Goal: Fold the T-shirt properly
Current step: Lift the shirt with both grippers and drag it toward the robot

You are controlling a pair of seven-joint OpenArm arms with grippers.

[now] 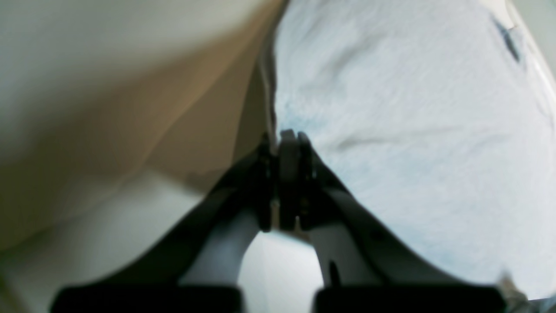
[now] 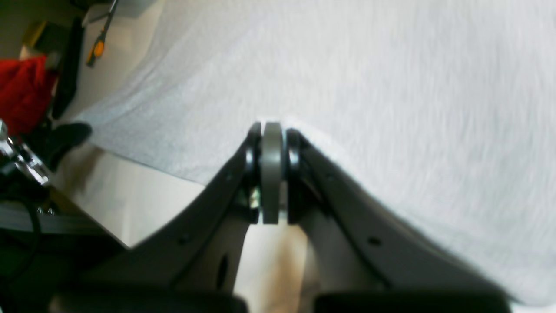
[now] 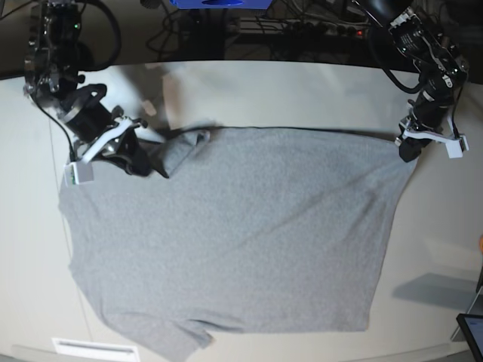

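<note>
The shirt [image 3: 234, 234] lies spread on the table [image 3: 302, 90], its far edge stretched taut between the two tools. The left tool [image 3: 408, 149] and the right tool [image 3: 139, 162] are each clamped shut on a far corner, the body trailing toward the near edge.

white table [image 3: 302, 90], red cloth [image 2: 24, 91], screwdriver [image 2: 97, 48]

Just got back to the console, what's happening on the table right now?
Both arms grip the far edge of the large heather-grey cotton T-shirt, which lies plain side up across the pale table. The left gripper and the right gripper each have their jaws shut on a far corner. Nothing is folded yet; the cloth bunches near the right gripper.
</note>
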